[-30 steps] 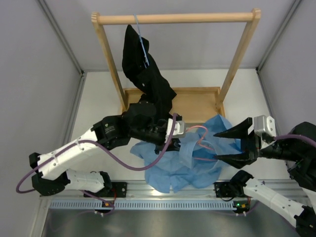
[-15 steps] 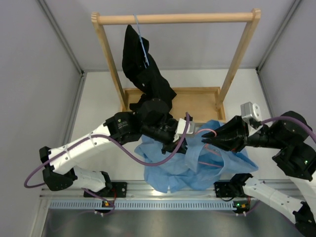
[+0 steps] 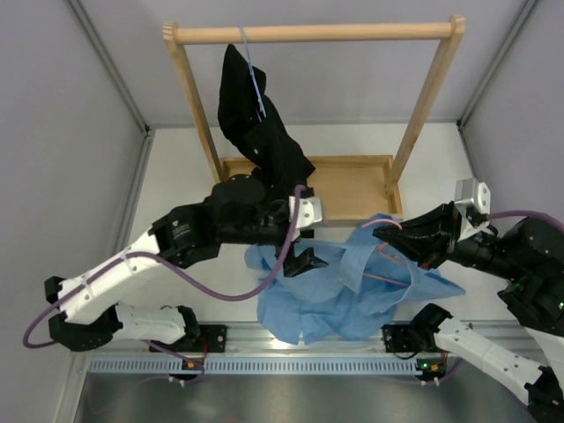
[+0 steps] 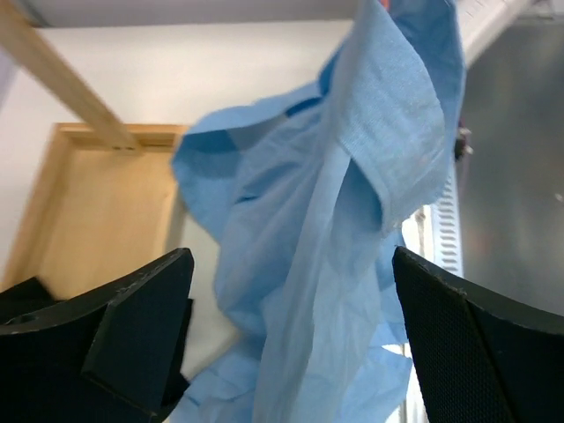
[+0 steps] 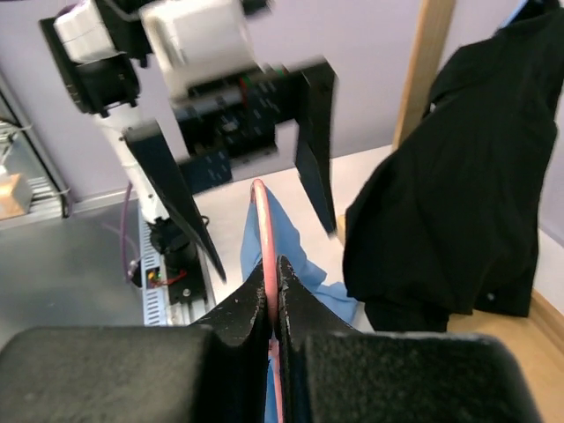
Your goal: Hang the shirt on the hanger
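Grey walls close in a white table (image 3: 176,176) with a wooden rack (image 3: 317,33) at its far edge, where a black shirt (image 3: 264,141) hangs. At the middle of the near edge a blue shirt (image 3: 335,295) is bunched and partly lifted. The hanger (image 5: 264,220) sits among its folds, pinched in the closed right gripper (image 5: 274,269). The left gripper (image 4: 291,256) is wide open — cloth hangs between its fingers, ungripped. I judge the task unfinished: the shoulders do not look seated on the wire.

Shirt (image 3: 344,300) is being flanked in the top view by left gripper (image 4: 293,260) at 9 o'clock and right gripper (image 3: 381,234) at 3 o'clock. Hanger (image 5: 267,229) is being held between the right jaws. Rack (image 3: 317,33) is being stationed at 12 o'clock, with another garment (image 3: 264,141) being hung from it.
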Available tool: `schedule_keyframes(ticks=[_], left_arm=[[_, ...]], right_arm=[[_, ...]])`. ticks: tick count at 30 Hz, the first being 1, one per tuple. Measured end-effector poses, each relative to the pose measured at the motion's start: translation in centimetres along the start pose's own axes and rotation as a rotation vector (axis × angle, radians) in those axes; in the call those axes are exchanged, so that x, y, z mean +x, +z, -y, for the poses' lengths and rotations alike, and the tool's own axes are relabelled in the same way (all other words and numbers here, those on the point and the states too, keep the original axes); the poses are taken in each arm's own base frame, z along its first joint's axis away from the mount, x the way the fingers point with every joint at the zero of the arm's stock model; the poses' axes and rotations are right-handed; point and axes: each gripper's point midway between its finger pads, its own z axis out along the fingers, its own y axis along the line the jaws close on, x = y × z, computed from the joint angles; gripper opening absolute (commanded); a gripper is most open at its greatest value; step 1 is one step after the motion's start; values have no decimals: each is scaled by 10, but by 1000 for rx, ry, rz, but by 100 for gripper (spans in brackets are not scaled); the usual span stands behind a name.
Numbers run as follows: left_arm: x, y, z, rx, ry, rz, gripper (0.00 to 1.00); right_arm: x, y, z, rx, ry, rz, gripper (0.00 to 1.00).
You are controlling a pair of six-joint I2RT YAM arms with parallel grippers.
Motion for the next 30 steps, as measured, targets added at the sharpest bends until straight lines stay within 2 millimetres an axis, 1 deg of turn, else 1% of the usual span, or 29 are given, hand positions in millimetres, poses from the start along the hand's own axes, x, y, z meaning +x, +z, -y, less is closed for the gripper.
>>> schedule_keyframes(ticks=[2,4,5,7,8,10,11,12,13,14,17,19,21,23,26,28,29,30], left_arm=[[-11,-20,-10,-94,11,50,98],[-20,-44,-21,-207,6,99,98],[-24,-60,-27,-275,-1,132,98],[-25,-92,-37,-401,-38,191,98],[-22,-106,-41,-462,-62,216,95],[-9,-129,-48,-569,-123,256,93],[2,-136,-51,-613,-155,264,93],[13,-139,-52,-639,-181,263,91],[27,-137,-53,-661,-210,247,91],[42,-132,-54,-673,-233,220,91],[80,-104,-54,-661,-271,130,95],[97,-86,-52,-635,-278,103,98],[109,-75,-54,-635,-280,90,98],[109,-71,-58,-650,-278,103,94],[93,-68,-69,-691,-272,175,86],[86,-63,-76,-709,-271,218,84],[85,-59,-78,-713,-271,232,84],[85,-54,-80,-715,-272,241,82]], right_arm=[[-3,-2,4,33,-2,7,0],[-7,-4,10,71,-4,14,0],[-9,-6,14,104,-1,15,0],[-16,-12,23,176,6,29,0],[-21,-15,27,211,11,35,0],[-30,-21,33,262,16,52,0],[-36,-25,34,284,17,60,0],[-43,-28,35,300,18,70,0],[-49,-30,35,311,18,76,0],[-55,-32,35,317,16,84,0],[-73,-38,33,328,9,106,0],[-80,-39,31,325,7,111,0],[-84,-38,28,312,8,106,0],[-82,-37,26,296,13,90,0],[-76,-34,22,268,22,64,0],[-73,-31,19,245,27,50,0],[-72,-30,17,235,29,45,0],[-71,-29,16,226,31,39,0]])
